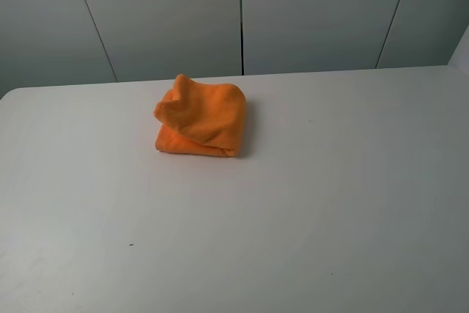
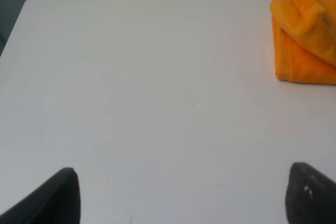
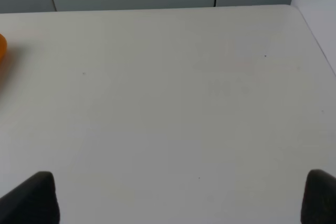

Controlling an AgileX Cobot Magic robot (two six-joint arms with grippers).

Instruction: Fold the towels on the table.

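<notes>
One orange towel (image 1: 200,119) lies on the white worktop (image 1: 330,203), folded into a thick, roughly square bundle with its upper layer bunched and raised toward the far side. It sits a little left of the middle of the worktop and near the far edge. No other cloth shows.

Two tools are present, one on each arm, and neither appears in the high view. The left tool (image 2: 181,195) stands released, its two dark fingertips (image 2: 58,195) spread wide over bare worktop, with nothing between them; the towel lies well apart from it, beyond and to one side. The right tool (image 3: 181,198) is likewise released and empty, fingertips (image 3: 34,198) wide, with only an orange sliver of the towel at the frame's edge, further away still.

Behind the worktop stand grey wall panels (image 1: 315,12).
</notes>
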